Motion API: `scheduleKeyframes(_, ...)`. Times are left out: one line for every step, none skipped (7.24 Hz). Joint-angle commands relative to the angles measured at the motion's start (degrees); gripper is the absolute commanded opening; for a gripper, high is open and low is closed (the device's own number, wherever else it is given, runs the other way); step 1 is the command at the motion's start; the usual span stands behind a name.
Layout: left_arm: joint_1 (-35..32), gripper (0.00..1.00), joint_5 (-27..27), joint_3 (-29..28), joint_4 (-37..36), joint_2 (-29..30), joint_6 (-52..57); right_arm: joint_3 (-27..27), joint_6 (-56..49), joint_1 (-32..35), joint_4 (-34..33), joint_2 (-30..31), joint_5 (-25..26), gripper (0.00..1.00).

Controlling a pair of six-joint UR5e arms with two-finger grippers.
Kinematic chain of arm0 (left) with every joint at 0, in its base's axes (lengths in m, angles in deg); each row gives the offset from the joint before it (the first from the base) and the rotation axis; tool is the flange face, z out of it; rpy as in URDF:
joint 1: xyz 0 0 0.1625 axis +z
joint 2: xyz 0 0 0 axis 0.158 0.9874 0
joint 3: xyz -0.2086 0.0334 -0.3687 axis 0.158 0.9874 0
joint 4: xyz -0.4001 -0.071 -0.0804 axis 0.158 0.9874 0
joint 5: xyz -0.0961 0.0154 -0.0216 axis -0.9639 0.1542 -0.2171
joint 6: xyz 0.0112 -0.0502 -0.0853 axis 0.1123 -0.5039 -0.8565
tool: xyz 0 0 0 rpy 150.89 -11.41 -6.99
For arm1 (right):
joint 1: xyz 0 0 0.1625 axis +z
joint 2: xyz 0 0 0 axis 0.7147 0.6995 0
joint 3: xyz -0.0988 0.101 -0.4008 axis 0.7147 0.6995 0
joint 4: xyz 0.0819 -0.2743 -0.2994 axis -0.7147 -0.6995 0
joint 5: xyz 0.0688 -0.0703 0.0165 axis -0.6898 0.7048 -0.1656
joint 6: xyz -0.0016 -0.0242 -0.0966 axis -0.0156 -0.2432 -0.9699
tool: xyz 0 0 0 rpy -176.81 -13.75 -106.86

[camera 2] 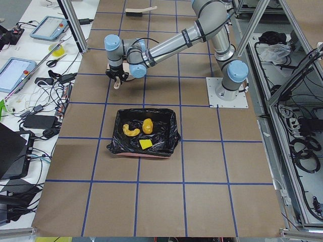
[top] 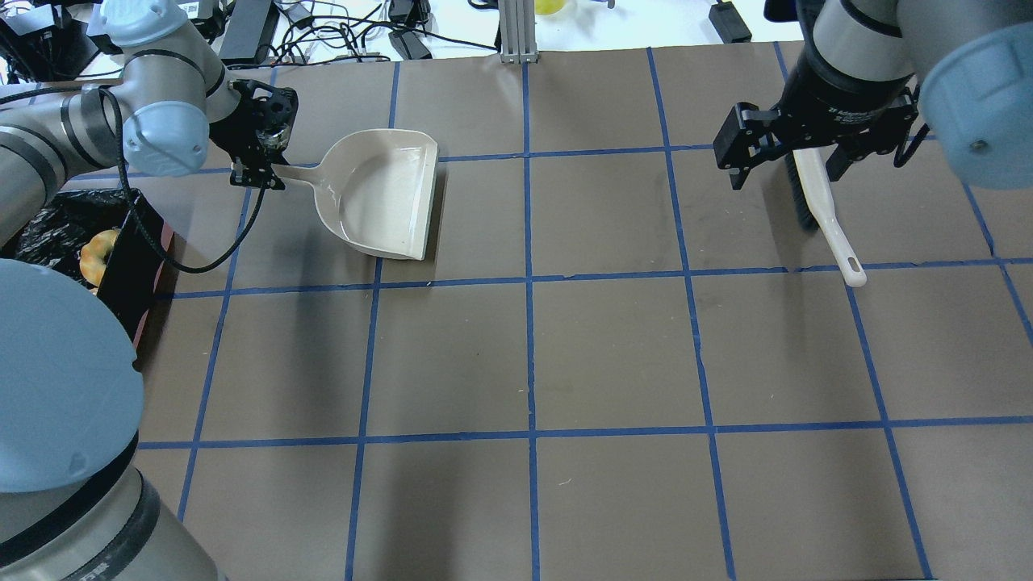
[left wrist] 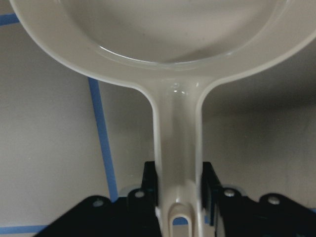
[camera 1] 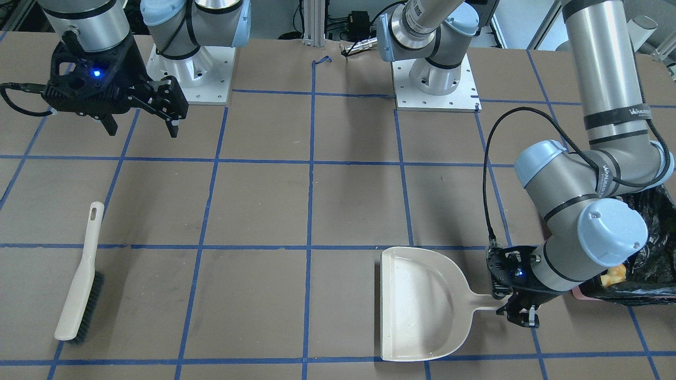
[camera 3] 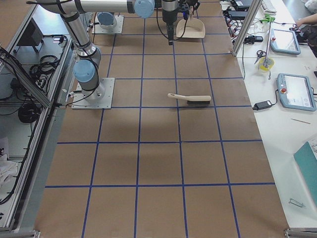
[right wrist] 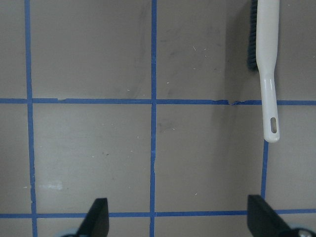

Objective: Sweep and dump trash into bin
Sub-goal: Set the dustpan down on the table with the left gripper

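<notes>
The three trash pieces lie inside the black-lined bin (camera 2: 169, 132): a pale crescent rind (camera 2: 131, 129), a golden-brown lump (camera 2: 148, 126) and a yellow wedge (camera 2: 146, 144). The bin also shows in the front-facing view (camera 1: 652, 258) and the overhead view (top: 48, 230), partly hidden by my left arm. My left gripper (camera 1: 520, 311) (left wrist: 177, 185) is shut on the handle of the beige dustpan (camera 1: 422, 306) (top: 379, 194), which is held empty above the table beside the bin. My right gripper (camera 1: 142, 119) (top: 787, 168) is open and empty, raised above the table.
A beige hand brush (camera 1: 79, 285) (top: 823, 210) (right wrist: 266, 64) lies flat on the table on my right side, just beyond the right gripper. Blue tape lines grid the brown table. Cables and tablets sit beyond the far table edge.
</notes>
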Motion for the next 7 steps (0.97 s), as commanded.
scheduleKeyframes(-0.2, 0.0, -0.1, 0.5, 0.7, 0.0, -2.8, 0.1, 0.2, 0.6, 0.9, 0.3, 0.7, 1.0)
scheduleKeyframes(-0.2, 0.0, 0.0, 0.4, 0.7, 0.0, -2.9, 0.1, 0.2, 0.6, 0.9, 0.2, 0.7, 1.0)
scheduleKeyframes(-0.3, 0.0, 1.3, 0.5, 0.8, 0.1, -2.9, 0.2, 0.2, 0.6, 1.0, 0.5, 0.7, 1.0)
scheduleKeyframes(-0.6, 0.0, 2.1, 0.6, 0.7, 0.1, -3.2, 0.1, 0.2, 0.6, 0.9, 0.4, 0.7, 1.0)
scheduleKeyframes(-0.6, 0.26, 1.8, 1.3, 0.2, 0.1, -4.7, 0.1, 0.2, 0.6, 0.8, 0.4, 0.7, 1.0)
scheduleKeyframes(-0.9, 0.99, 1.4, 1.7, 0.4, 0.1, -5.6, 0.1, 0.2, 0.6, 1.0, 0.3, 0.6, 1.0)
scheduleKeyframes(-1.4, 1.0, 1.4, 1.7, 0.5, -0.6, -6.0, 0.1, 0.2, 0.6, 1.0, 0.1, 0.7, 1.0)
